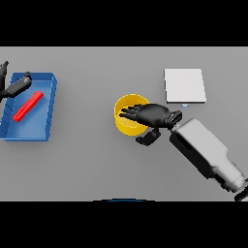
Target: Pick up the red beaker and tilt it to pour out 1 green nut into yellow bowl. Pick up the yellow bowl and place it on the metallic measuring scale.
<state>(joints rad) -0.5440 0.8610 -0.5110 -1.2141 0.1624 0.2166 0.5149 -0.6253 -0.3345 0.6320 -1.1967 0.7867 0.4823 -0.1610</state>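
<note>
While the right arm reaches in from the lower right of the head view, the right hand (154, 115) lies across the right side of the yellow bowl (127, 121), its fingers extended leftward over the bowl's opening and rim and its thumb (147, 137) curled below and just outside the bowl's lower right wall. The grasp appears to bracket the rim between fingers and thumb, though it cannot be confirmed from this angle whether the thumb actually touches the wall. The yellow bowl stands upright on the grey worktop (97, 164), near the middle of the view, and its visible interior shows only yellow; any contents under the fingers are hidden. The metallic measuring scale (184, 85), a pale square plate, sits behind and to the right of the bowl, near it but not touching, with nothing on its surface. At the far left a blue tray (48, 104) rests on the worktop, well apart from the bowl. Inside the tray a red elongated item (27, 107) lies on its side, angled diagonally across the floor of the tray; it is presumably the red beaker, but its shape is not clear enough to confirm. The left hand (13, 87) shows at the upper left edge, over the tray's rear left corner, fingers relaxed and spread, holding nothing.
</note>
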